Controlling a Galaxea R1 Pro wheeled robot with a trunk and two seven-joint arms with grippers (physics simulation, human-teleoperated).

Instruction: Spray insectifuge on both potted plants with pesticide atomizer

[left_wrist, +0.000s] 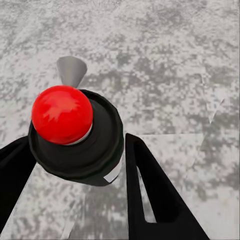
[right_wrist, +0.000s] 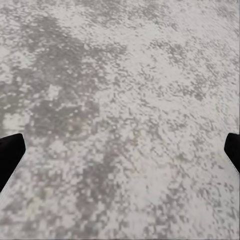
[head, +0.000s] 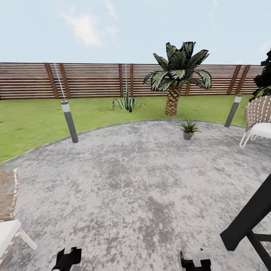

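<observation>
As held, atomizer [left_wrist: 75, 135] label unreadable.

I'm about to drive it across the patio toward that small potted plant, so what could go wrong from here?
1. The dark bottle with the red top sits between the left hand's fingers; a jolt might loosen it.
2. Its pale nozzle points at the grey paving, so spraying now would likely miss.
3. The small leafy plant in a grey pot stands far off, near the white-framed woven chair, which could be clipped.
</observation>
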